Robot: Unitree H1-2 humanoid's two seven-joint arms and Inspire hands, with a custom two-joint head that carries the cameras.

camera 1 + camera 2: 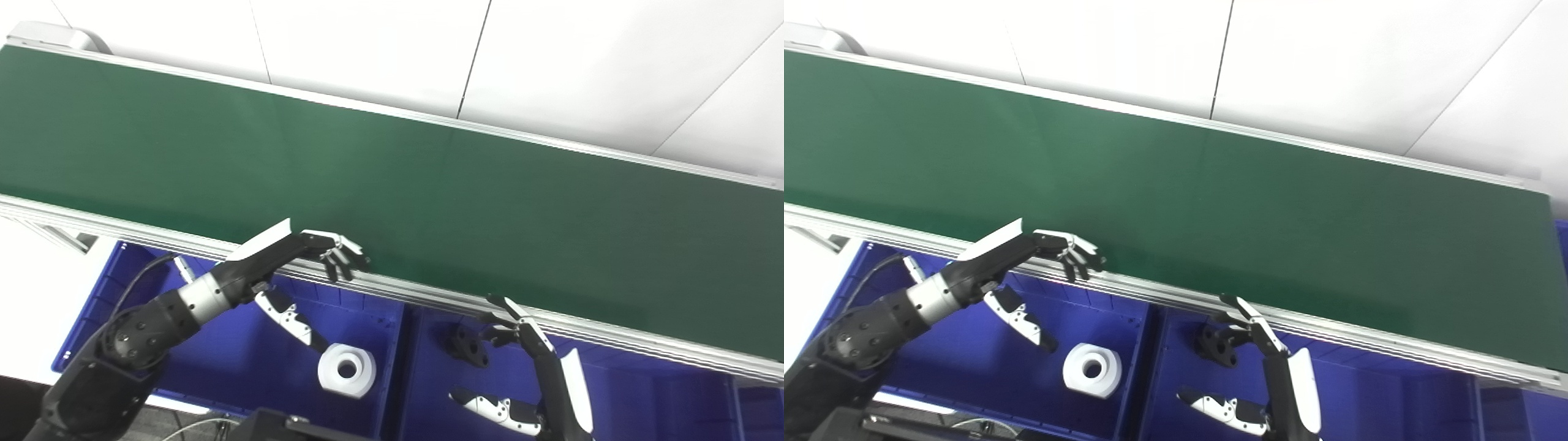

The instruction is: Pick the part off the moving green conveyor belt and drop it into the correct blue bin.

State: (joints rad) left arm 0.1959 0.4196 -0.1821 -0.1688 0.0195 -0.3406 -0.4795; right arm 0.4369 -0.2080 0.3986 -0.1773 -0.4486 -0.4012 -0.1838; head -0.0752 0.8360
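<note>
Long flat conveyor belt [429, 177]: plain dark green, no pattern, edged by silver-grey ribbed metal rails [392, 286]. 
Two plastic bins [245, 361]: deep blue. 
Ring-shaped plastic part [346, 369]: white. 
Small blocky part [468, 346]: black. 
Left hand [331, 251] and right hand [520, 331]: black with white panels. 
Wall panels [367, 43]: white, dark seams.

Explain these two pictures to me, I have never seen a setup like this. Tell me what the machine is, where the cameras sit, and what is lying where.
Both pictures come from two cameras side by side on a humanoid robot's head, looking down. The green conveyor belt carries nothing in view. The left hand hovers open at the belt's near rail. The right hand is also open, above the right blue bin, holding nothing. A black part lies in that bin. A white ring-shaped part lies in the left blue bin.
</note>
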